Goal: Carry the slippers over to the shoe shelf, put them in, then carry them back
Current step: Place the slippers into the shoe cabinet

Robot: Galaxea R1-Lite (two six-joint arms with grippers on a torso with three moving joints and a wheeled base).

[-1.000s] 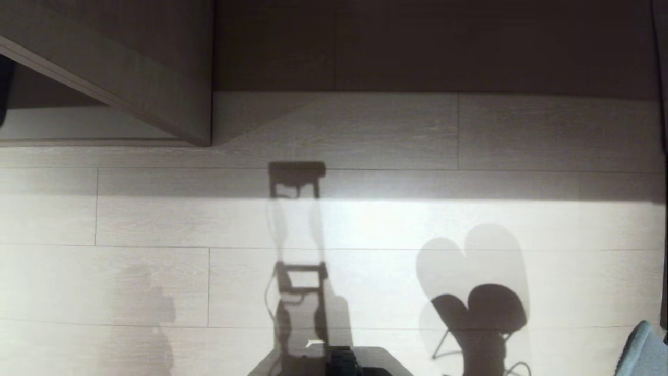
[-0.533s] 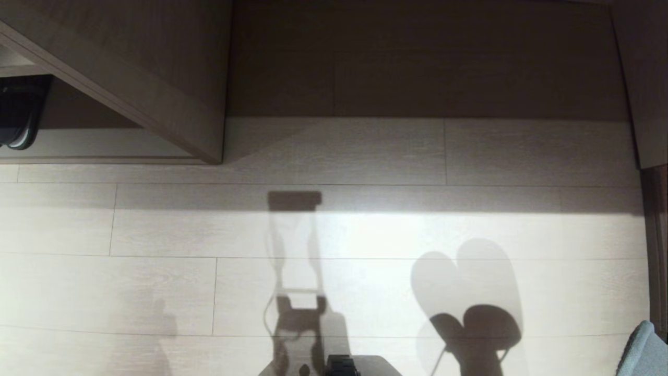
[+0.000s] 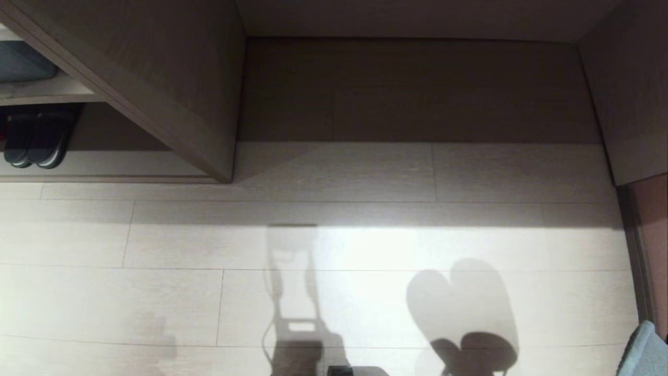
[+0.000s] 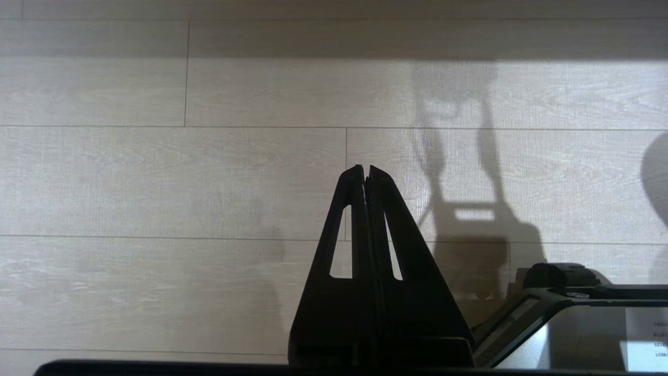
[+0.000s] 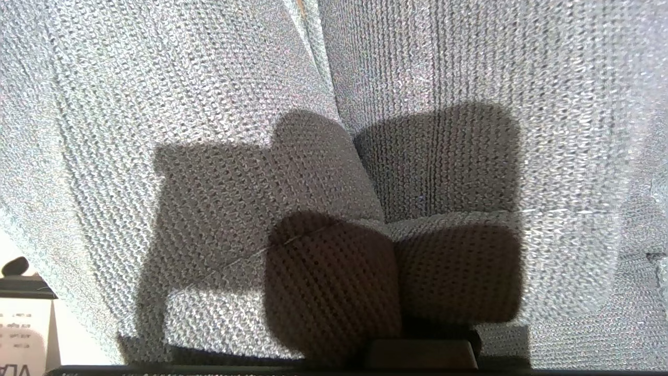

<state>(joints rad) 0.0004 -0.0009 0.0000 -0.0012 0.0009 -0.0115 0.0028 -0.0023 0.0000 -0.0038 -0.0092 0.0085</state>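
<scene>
Grey-blue knitted slippers (image 5: 334, 156) fill the right wrist view, two dark shadows on them nearest the camera. My right gripper is hidden behind them, shut on the pair. One blue-grey slipper edge (image 3: 644, 350) shows at the head view's bottom right corner. The shoe shelf (image 3: 130, 166) is at the far left, a beige compartment with a pale base and a slanting upright board (image 3: 172, 104). My left gripper (image 4: 365, 169) hangs shut and empty over the pale plank floor.
A dark pair of shoes with pale sole rims (image 3: 34, 141) stands in the shelf's lower compartment, with a grey-blue item (image 3: 21, 62) on the board above. A shadowed floor-level recess (image 3: 417, 89) lies straight ahead, bounded by a side panel (image 3: 626, 104). My base (image 4: 574, 313) shows low down.
My upper body has risen or leaned back, so the floor and shelf slid down the picture. More of the shelf, the dark pair and the recess's back came into view. Neither arm moved on its own.
</scene>
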